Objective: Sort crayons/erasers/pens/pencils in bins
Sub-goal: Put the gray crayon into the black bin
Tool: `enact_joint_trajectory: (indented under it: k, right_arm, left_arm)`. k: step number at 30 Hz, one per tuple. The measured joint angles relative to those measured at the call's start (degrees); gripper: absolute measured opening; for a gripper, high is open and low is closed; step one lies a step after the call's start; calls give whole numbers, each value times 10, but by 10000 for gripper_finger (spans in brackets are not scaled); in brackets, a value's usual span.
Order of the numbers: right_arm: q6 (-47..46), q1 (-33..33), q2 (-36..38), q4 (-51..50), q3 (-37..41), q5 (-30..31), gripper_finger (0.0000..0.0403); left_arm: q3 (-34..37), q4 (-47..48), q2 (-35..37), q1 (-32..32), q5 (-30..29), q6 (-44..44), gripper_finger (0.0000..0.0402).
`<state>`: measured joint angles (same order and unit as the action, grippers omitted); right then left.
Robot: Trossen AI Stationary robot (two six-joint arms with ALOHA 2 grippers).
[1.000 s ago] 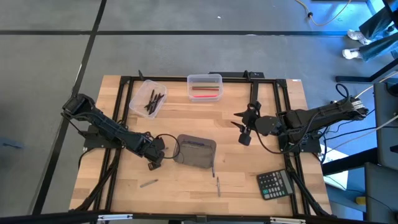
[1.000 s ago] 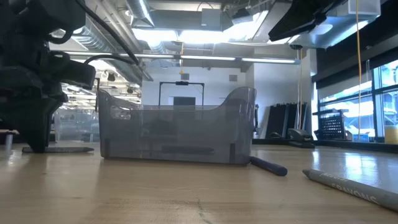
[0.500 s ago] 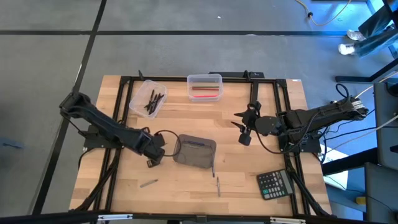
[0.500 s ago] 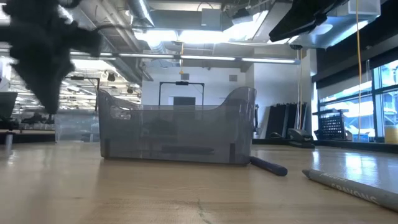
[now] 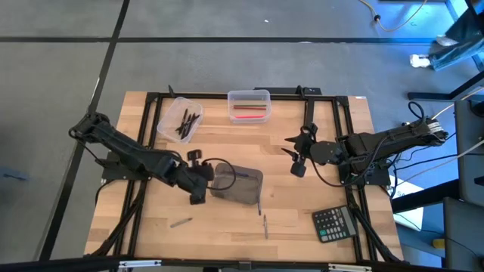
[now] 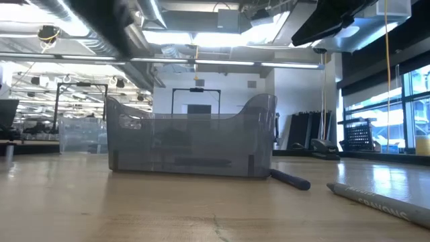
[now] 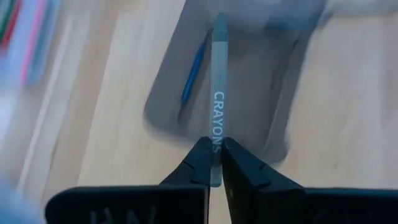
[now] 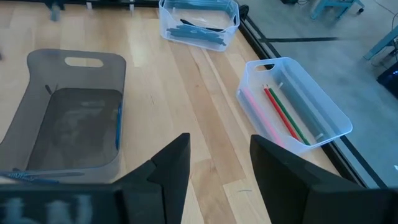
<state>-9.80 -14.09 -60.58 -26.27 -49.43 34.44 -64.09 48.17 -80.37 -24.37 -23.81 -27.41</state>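
Left wrist view: left gripper [image 7: 214, 163] is clamping a grey crayon [image 7: 217, 99], holding it over the smoky grey bin [image 7: 283, 93], which is holding a blue pen [image 7: 193, 67]. Right gripper [image 8: 214, 158] is hanging with fingers apart above the table [image 8: 199, 124], near that bin.

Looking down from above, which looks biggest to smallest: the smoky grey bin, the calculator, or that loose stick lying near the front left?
1. Smoky grey bin, largest.
2. Calculator.
3. Loose stick, by far the smallest.

"CRAYONS" in white caps down the grey crayon [image 7: 216, 118], tip over the smoky grey bin [image 7: 261, 112]
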Motion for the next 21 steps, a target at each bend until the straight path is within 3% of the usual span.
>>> enact_joint_trajectory:
  k: [4, 9, 17, 21]
  right_arm:
    - [0, 0, 0, 0, 0, 0, 171]
    - [-1, 0, 0, 1, 0, 0, 171]
    - [-2, 0, 0, 0, -1, 0, 171]
    - [-2, 0, 0, -6, -1, 0, 171]
  left_arm:
    - [0, -129, -15, 12, 1, 69, 15]
    - [1, -245, -93, 38, 38, 145, 15]
    - [1, -262, -219, 88, 121, 128, 15]
    - [1, -263, -251, 99, 130, 113, 18]
